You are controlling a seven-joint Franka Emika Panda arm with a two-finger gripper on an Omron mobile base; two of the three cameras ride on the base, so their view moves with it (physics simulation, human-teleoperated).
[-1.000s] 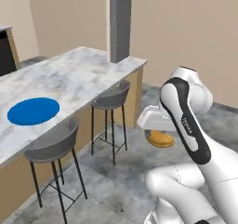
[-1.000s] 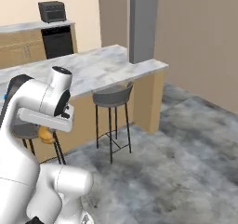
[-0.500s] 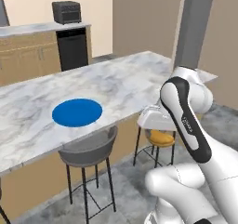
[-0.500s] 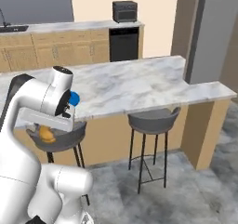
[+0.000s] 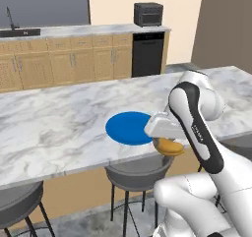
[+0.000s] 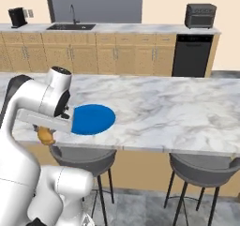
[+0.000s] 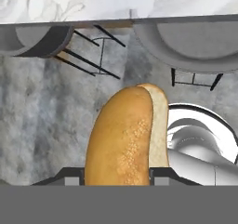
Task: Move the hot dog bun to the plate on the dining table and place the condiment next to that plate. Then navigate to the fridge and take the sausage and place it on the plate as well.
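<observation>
While gripper (image 7: 118, 174) pinches hot dog bun (image 7: 124, 135) near one end: likely soft, light, crushable; hold gently.

hot dog bun (image 7: 122, 139) showing matt, finely speckled golden crust | dining table (image 5: 59, 128) showing smooth grey-veined marble top | plate (image 6: 93, 118) looking smooth, plain blue | stool (image 6: 202, 170) wearing matt grey seat, thin dark metal legs

1. A glossy white arm (image 5: 197, 133) built of rounded, bulbous segments is seen at the lower right of the left base view.
2. A dark band with small pale lettering is carried along one link.
3. In the right base view, a grey-capped joint and a flat, pale grey-white hand block are shown at the left.
</observation>
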